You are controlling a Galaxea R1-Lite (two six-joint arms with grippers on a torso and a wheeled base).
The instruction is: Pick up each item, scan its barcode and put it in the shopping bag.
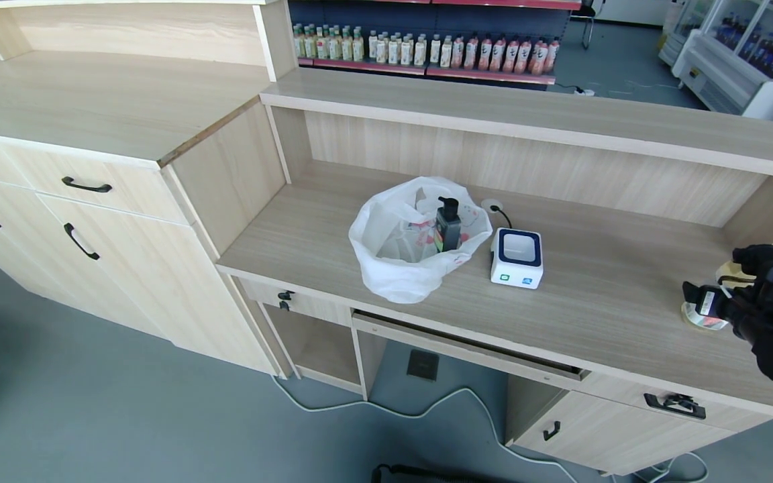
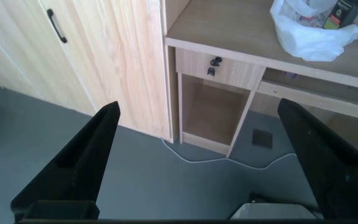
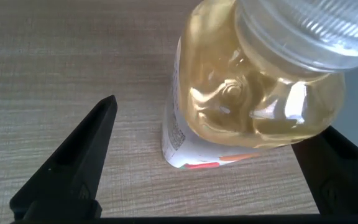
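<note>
The head view looks forward and down from high over the counter [image 1: 601, 282], fairly far off, with the bag [image 1: 413, 241] and scanner [image 1: 517, 258] at mid frame and the bottle [image 1: 702, 316] at the right edge. The left wrist view sits low and well back, facing the floor [image 2: 166, 180] and the counter's front; it shares the bag with the head view. The right wrist view looks down on the bottle from very near, sharing it with the head view
</note>
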